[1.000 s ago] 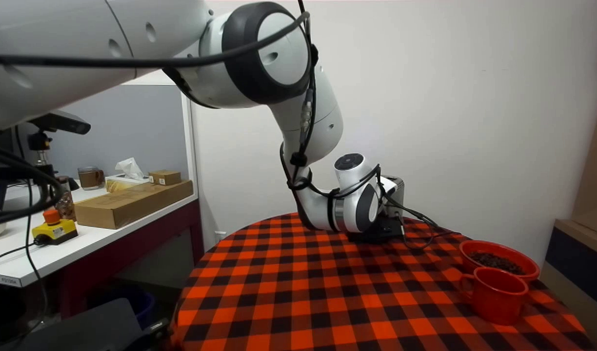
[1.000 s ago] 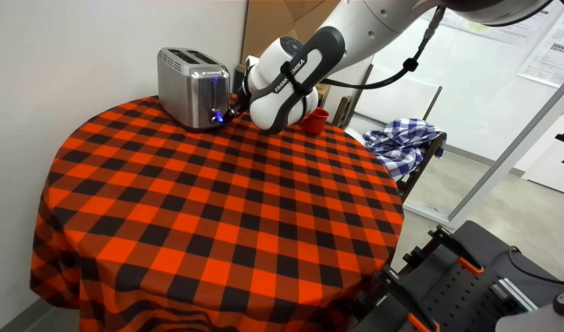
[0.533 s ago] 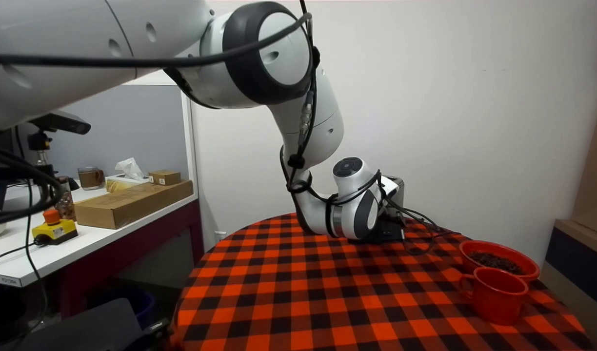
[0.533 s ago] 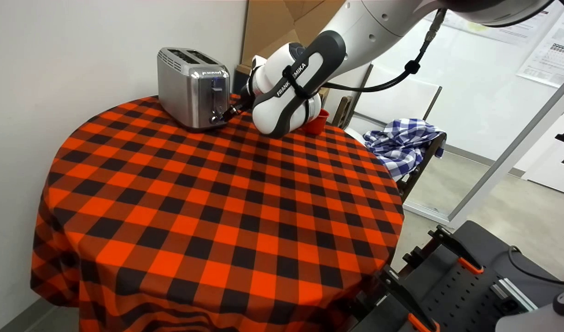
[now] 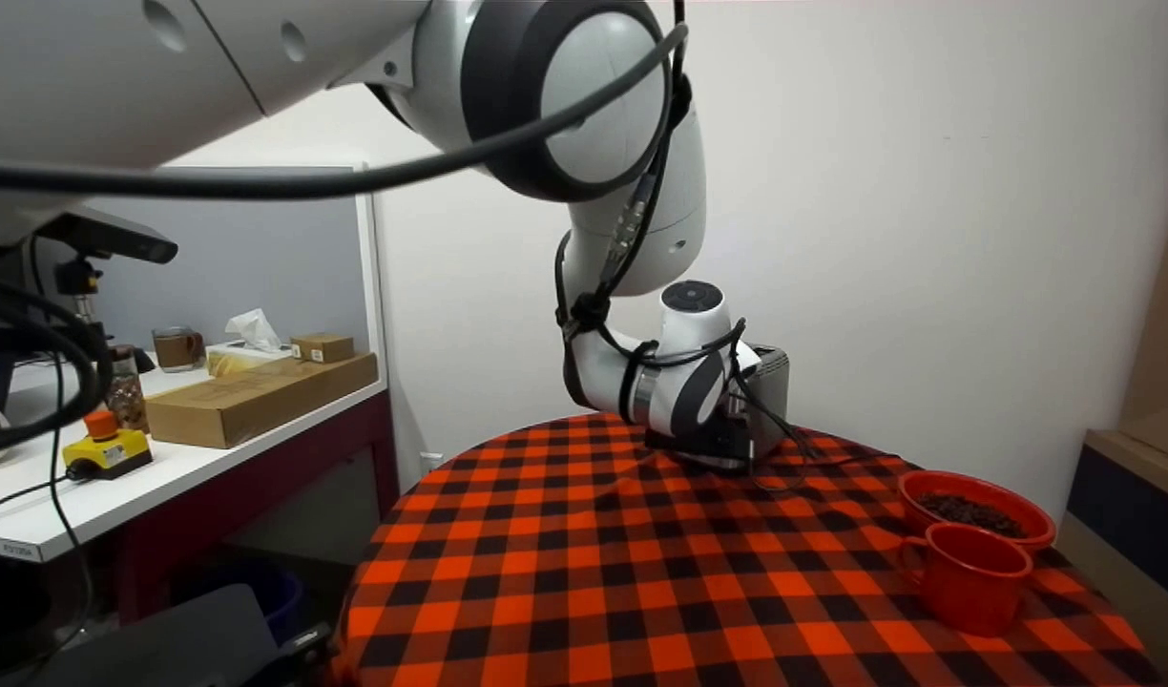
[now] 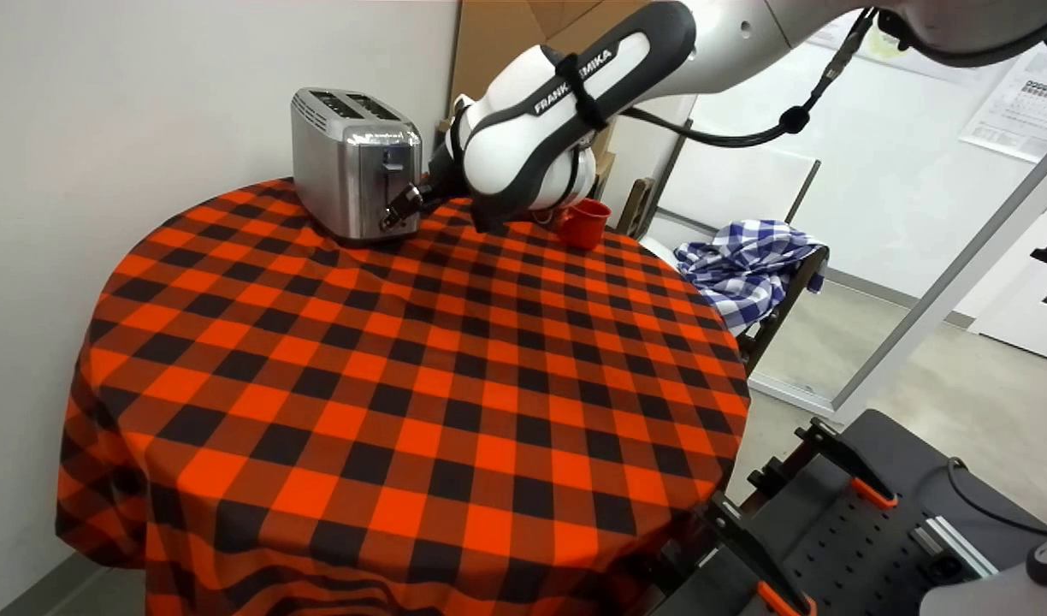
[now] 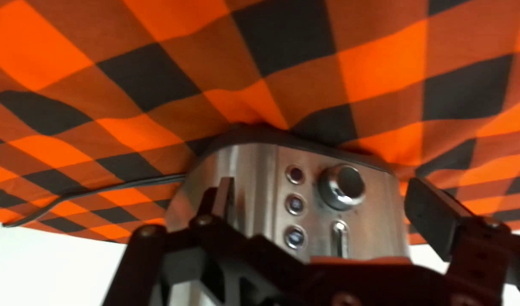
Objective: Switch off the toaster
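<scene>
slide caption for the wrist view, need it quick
The open end effector faces the silver toaster on the checked tablecloth, round knob and three buttons in plain view.

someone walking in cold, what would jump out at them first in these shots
Probably the bold red-and-black checked tablecloth, spread low in both exterior views. Next, the large white arm, slanting down from the upper right in an exterior view toward the shiny silver toaster near the tablecloth's far edge. In the wrist view, the open gripper frames the toaster's round knob.
</scene>
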`<state>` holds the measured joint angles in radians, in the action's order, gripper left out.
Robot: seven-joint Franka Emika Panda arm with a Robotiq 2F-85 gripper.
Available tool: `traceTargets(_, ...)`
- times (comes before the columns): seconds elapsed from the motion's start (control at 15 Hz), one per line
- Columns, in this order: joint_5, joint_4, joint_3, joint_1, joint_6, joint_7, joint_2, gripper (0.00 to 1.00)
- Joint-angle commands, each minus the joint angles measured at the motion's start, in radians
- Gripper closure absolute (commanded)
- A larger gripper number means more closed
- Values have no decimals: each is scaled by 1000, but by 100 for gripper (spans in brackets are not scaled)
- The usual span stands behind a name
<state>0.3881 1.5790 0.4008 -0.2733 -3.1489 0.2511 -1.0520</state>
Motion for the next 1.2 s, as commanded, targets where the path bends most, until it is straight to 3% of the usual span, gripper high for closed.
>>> traceTargets(0.0, -3, 144, 257, -226, 202, 111, 77, 0)
traceTargets(0.07, -107, 175, 284, -245, 268, 181, 109, 0)
traceTargets(0.2, -208, 222, 328, -297, 411, 224, 172, 0)
traceTargets(0.33, -309, 262, 310, -295, 537, 216, 257, 0)
traceTargets(0.53, -418, 334, 217, -229, 668, 147, 413, 0)
traceTargets(0.73, -481, 430, 89, -121, 701, 69, 572, 0)
traceTargets(0.87, -482, 517, -16, -26, 663, 15, 680, 0)
traceTargets(1.13, -405, 668, -190, 141, 714, -130, 878, 0)
